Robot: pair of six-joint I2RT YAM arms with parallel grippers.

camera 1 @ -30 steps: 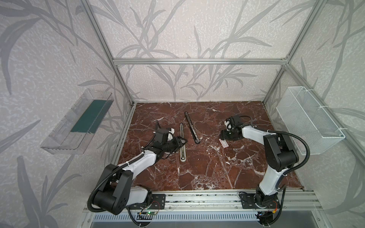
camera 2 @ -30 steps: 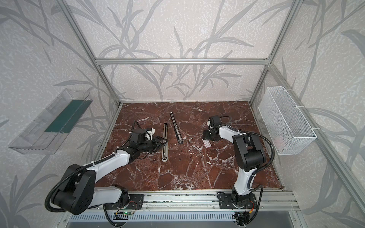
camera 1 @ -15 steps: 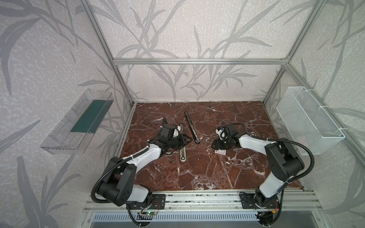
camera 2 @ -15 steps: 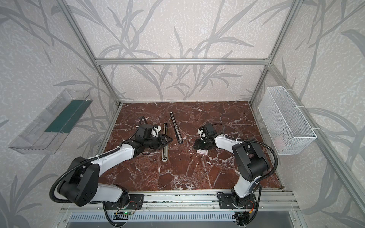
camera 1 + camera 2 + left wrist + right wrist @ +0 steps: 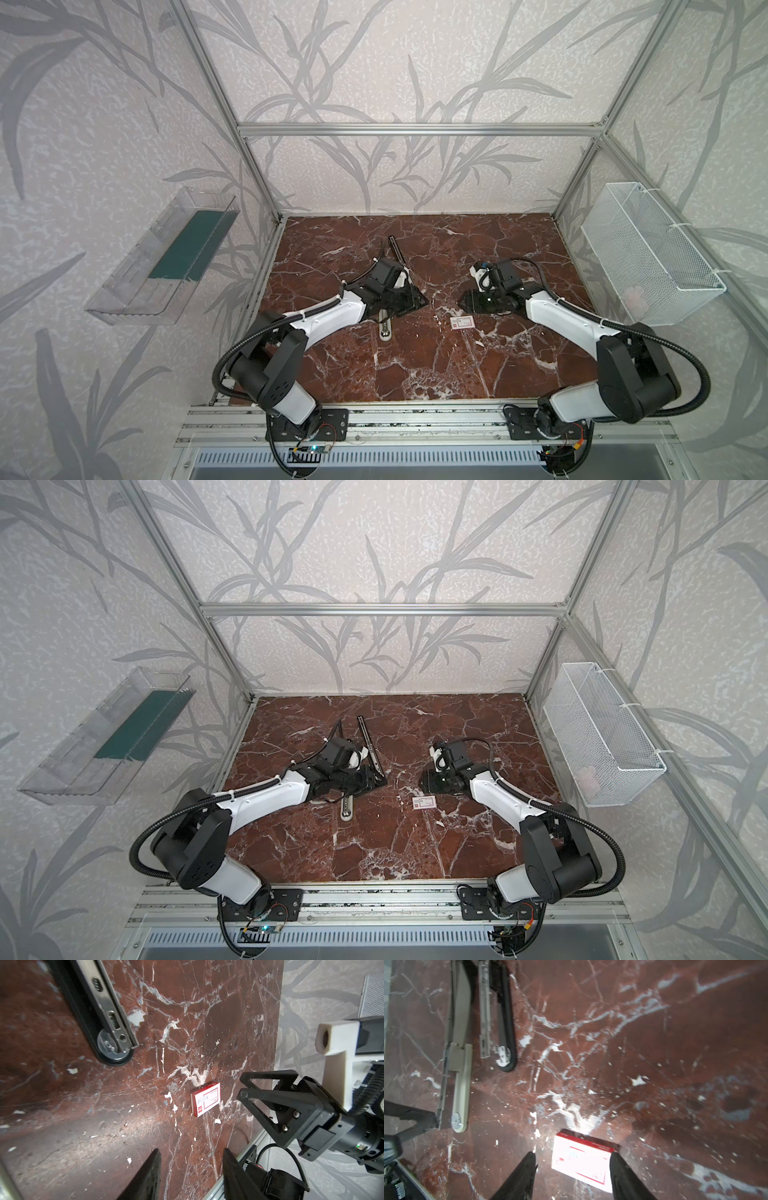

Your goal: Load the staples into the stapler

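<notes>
The staples are hidden; only their small white box with red print (image 5: 462,322) (image 5: 424,802) lies flat on the marble floor (image 5: 415,365). My right gripper (image 5: 467,305) (image 5: 572,1153) hovers open just behind the box (image 5: 583,1161), which shows between its fingers untouched. A black stapler (image 5: 396,251) (image 5: 104,1018) lies opened with its metal magazine showing. A beige stapler (image 5: 385,330) (image 5: 459,1084) lies beside it. My left gripper (image 5: 411,301) (image 5: 191,1150) is open and empty above the staplers, facing the box (image 5: 205,1099).
A clear plastic tray (image 5: 166,266) holding a green sheet hangs on the left wall. A white wire basket (image 5: 648,257) hangs on the right wall. Aluminium posts frame the floor, and a metal rail (image 5: 415,419) runs along the front.
Both grippers have moved: the left one rightward over the staplers, the right one a little toward the front. The box now lies a little nearer the front.
</notes>
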